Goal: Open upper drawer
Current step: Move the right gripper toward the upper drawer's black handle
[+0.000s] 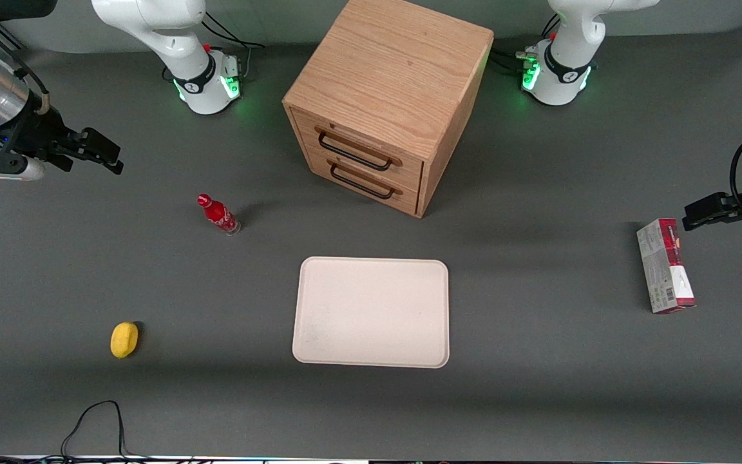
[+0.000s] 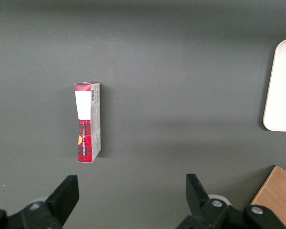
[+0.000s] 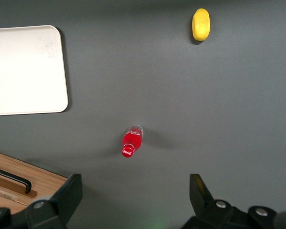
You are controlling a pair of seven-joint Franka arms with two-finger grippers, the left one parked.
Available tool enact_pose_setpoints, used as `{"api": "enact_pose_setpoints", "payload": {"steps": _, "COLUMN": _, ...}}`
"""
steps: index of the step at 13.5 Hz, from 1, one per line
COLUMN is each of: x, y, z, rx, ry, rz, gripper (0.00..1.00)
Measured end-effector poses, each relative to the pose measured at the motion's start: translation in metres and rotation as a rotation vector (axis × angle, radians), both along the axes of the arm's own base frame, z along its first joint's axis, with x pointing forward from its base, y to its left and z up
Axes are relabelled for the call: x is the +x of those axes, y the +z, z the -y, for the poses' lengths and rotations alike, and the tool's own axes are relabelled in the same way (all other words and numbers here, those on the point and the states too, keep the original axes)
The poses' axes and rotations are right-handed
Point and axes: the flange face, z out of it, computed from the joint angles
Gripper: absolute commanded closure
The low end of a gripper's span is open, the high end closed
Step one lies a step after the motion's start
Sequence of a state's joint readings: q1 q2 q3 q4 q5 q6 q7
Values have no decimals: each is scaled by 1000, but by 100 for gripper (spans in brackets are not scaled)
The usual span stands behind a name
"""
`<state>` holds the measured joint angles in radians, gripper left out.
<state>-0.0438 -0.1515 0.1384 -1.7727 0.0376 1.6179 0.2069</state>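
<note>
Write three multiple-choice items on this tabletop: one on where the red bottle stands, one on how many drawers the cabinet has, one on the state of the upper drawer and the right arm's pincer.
1. Where is the red bottle?
A. On the tray
B. On the bare table, between the cabinet and the lemon
C. On top of the cabinet

2. How many drawers does the wooden cabinet show?
A. One
B. Two
C. Three

3. What is the state of the upper drawer and the pincer?
A. Drawer shut, pincer open and away from the handle
B. Drawer pulled out, pincer on the handle
C. Drawer shut, pincer clamped on the bottle

Answers:
1 B, it stands upright off the tray, farther from the front camera than the lemon.
2 B, two black handles stacked.
3 A, the drawer front sits flush and the pincer hangs at the working arm's end.
</note>
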Motion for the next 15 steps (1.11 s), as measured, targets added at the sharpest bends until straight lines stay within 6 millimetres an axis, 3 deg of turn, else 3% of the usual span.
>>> {"api": "enact_pose_setpoints", "payload": {"steps": 4, "x": 2, "y": -3, "z": 0, "rx": 0, "ry": 4, "rz": -19, "gripper": 0}}
{"api": "enact_pose_setpoints", "payload": {"steps": 7, "x": 17, "y": -11, "z": -11, "rx": 6, "ry": 35, "rz": -31, "gripper": 0}}
{"api": "enact_pose_setpoints", "payload": {"steps": 9, "x": 33, "y": -20, "z": -50, "rx": 20, "ry": 108, "rz": -42, "gripper": 0}}
{"api": "enact_pose_setpoints", "payload": {"steps": 11, "x": 41, "y": -30, "z": -111, "rx": 39, "ry": 223, "rz": -55, "gripper": 0}}
{"api": "enact_pose_setpoints", "payload": {"steps": 13, "x": 35, "y": -32, "z": -169, "rx": 34, "ry": 339, "rz": -54, "gripper": 0}}
{"api": "enact_pose_setpoints", "payload": {"steps": 15, "x": 17, "y": -32, "z": -215, "rx": 29, "ry": 439, "rz": -57, "gripper": 0}}
